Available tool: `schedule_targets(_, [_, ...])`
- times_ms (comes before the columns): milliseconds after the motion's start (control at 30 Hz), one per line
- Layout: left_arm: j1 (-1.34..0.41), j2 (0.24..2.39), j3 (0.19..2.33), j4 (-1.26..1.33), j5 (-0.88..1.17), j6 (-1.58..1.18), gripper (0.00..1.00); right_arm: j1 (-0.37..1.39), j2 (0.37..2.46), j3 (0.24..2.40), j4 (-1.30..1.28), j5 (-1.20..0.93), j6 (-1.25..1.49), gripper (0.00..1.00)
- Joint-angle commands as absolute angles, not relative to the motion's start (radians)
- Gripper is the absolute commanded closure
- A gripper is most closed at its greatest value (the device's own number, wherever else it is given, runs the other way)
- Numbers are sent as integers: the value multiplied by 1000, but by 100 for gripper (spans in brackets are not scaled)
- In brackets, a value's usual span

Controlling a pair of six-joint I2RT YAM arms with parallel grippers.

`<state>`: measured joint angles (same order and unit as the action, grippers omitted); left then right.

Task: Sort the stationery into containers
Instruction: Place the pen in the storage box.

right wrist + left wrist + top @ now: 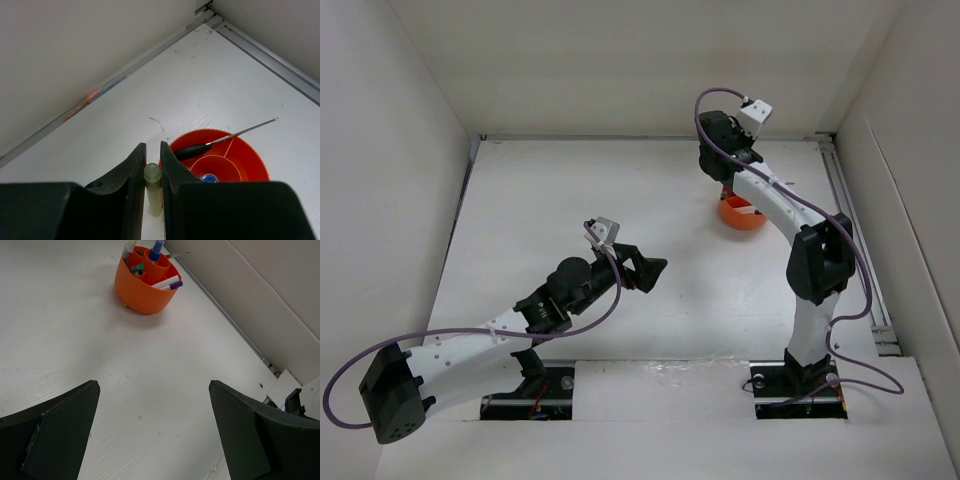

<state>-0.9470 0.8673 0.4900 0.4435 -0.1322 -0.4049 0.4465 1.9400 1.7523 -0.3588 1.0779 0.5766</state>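
Note:
The round orange holder [744, 215] stands at the table's back right, partly under my right arm. In the left wrist view the holder [137, 290] holds several pens, one a white marker with a purple cap [167, 284]. In the right wrist view the holder [250, 155] holds a dark tool with a thin metal tip [220, 142] and a blue cap [208, 178] in its inner ring. My right gripper [150, 152] is shut on a pale yellow-green pen [153, 192], just left of the holder's rim. My left gripper [152, 387] is open and empty, above bare table mid-left [650, 268].
White walls enclose the table [620, 200] on three sides. A metal rail [855, 230] runs along the right edge and shows in the right wrist view [265, 47]. The right arm's base [800, 385] stands at the near edge.

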Motion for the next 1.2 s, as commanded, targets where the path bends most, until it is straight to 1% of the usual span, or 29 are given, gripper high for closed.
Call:
schedule_targets(0, [-946, 861, 489, 469, -124, -410, 11, 449, 1927, 1760, -345, 1115, 557, 100])
schedule_targets(133, [-946, 851, 489, 469, -124, -410, 11, 449, 1948, 1747, -368, 1202, 578, 100])
schedule_targets(533, [-946, 861, 489, 469, -115, -410, 11, 440, 1999, 1776, -419, 1212, 612, 100])
schedule_targets(667, [-946, 861, 489, 469, -126, -410, 11, 431, 2020, 1776, -437, 1177, 647, 100])
schedule_targets(800, [-946, 882, 489, 480, -126, -410, 11, 431, 2043, 1799, -448, 1157, 657, 93])
schedule_targets(833, [-946, 882, 489, 480, -126, -410, 11, 431, 2043, 1812, -448, 1157, 657, 89])
schedule_targets(1033, [-946, 882, 489, 480, -126, -410, 11, 440, 2043, 1812, -448, 1147, 669, 80])
schedule_targets(1100, [-946, 882, 489, 480, -126, -410, 11, 449, 2034, 1798, -448, 1147, 669, 73])
schedule_targets(1167, [-946, 882, 489, 480, -135, -410, 11, 449, 2011, 1778, -448, 1147, 669, 70])
